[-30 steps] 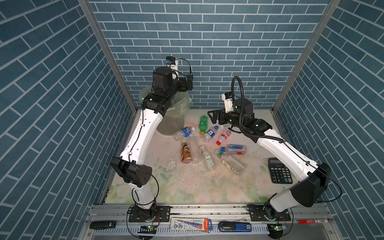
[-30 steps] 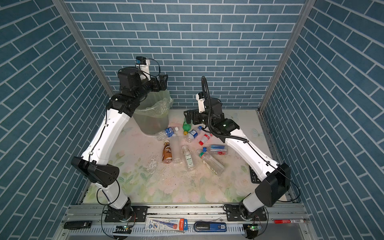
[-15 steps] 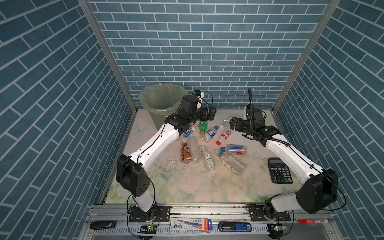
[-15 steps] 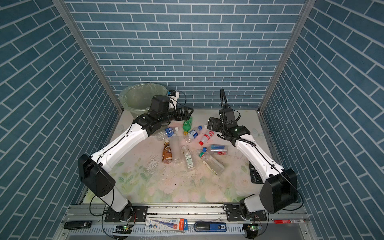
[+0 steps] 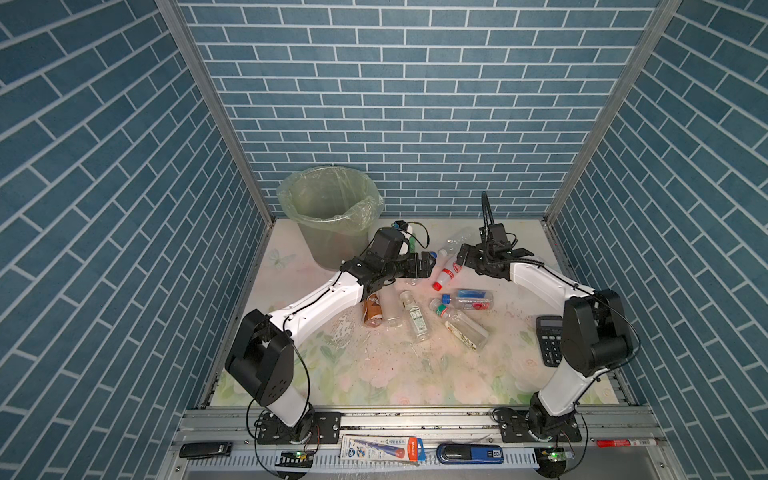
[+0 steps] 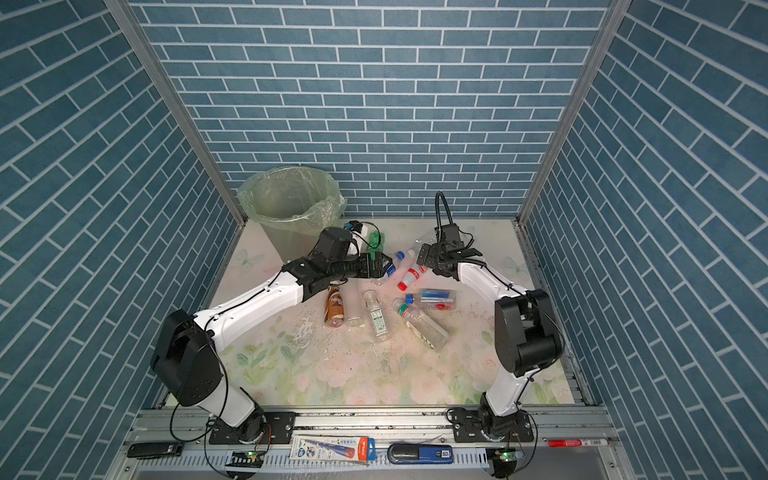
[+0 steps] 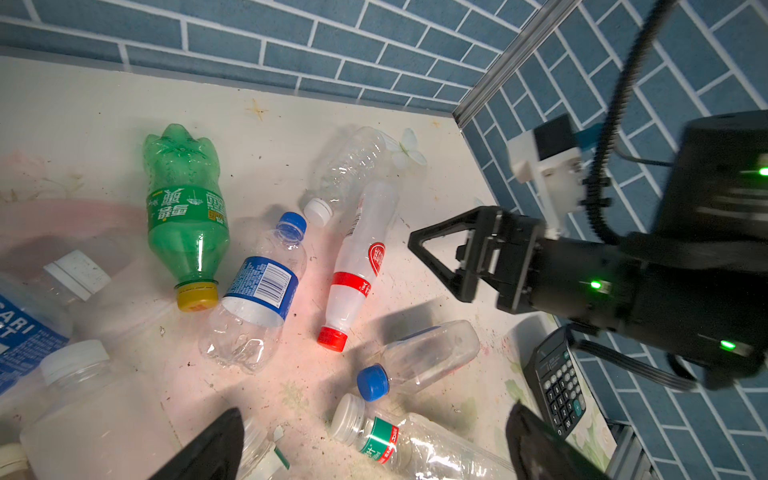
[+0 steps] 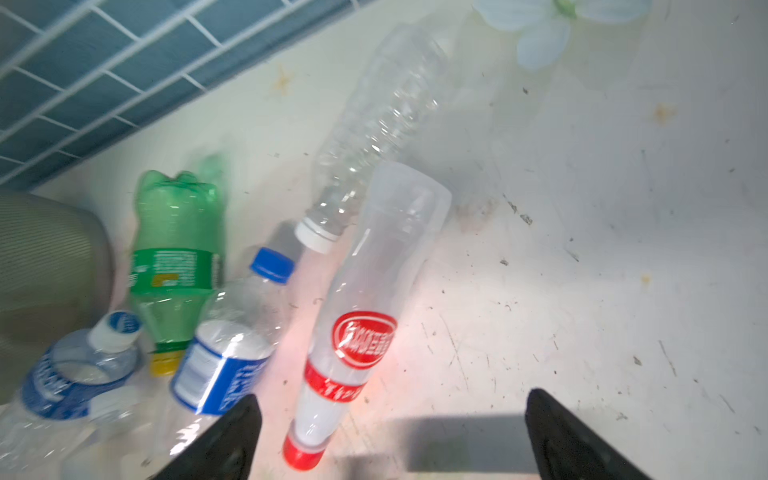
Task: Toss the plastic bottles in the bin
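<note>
The bin (image 5: 332,245) (image 6: 282,237), lined with a pale green bag, stands at the back left. Several plastic bottles lie on the mat. They include a green bottle (image 7: 185,208) (image 8: 176,249), a blue-labelled one (image 7: 259,286), a white one with a red cap (image 5: 446,274) (image 8: 365,316), a clear one (image 8: 374,124) and a brown one (image 5: 372,309). My left gripper (image 5: 428,264) (image 7: 374,436) hangs open low over them, holding nothing. My right gripper (image 5: 459,259) (image 8: 390,428) faces it, open and empty, by the red cap.
A black calculator (image 5: 550,345) (image 7: 557,378) lies at the right edge beside the right arm's elbow. Blue brick walls close in the back and both sides. The two grippers are close together over the bottle pile. Small tools lie on the front rail (image 5: 415,419).
My left arm has swung from above the bin down and right to the bottle pile. My right gripper has dropped lower and drawn back slightly to the right.
</note>
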`<action>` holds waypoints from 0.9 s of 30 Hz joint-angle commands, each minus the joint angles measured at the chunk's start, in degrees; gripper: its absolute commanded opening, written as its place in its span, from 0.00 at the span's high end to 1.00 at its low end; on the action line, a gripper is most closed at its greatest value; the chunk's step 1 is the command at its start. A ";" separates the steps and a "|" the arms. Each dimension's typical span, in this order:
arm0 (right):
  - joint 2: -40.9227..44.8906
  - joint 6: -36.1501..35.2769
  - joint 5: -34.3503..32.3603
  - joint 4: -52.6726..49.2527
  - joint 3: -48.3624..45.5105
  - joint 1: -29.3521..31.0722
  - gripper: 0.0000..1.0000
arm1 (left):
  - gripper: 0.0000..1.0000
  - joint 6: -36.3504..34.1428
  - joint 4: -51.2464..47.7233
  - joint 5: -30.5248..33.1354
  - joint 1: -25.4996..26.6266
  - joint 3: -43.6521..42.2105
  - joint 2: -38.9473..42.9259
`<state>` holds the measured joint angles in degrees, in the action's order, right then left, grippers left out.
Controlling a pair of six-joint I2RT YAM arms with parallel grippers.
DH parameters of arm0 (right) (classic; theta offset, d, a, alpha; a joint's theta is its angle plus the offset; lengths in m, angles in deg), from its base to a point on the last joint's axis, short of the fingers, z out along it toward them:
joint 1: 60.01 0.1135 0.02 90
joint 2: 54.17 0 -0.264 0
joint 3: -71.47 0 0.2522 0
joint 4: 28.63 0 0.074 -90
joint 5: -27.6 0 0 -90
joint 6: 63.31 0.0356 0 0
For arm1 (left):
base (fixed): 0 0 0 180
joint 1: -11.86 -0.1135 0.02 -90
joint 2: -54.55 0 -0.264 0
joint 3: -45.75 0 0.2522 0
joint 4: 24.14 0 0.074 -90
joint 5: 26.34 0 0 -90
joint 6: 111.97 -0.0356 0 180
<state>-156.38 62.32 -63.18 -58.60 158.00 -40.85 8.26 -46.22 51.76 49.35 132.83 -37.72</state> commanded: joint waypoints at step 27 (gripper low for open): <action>-18.06 4.53 8.75 6.52 12.66 -2.83 0.20 | 0.01 1.57 5.06 -4.40 0.74 0.88 -7.21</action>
<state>-173.78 64.95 -54.43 -52.15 167.94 -43.89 9.44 -41.76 48.16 49.68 132.85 -43.77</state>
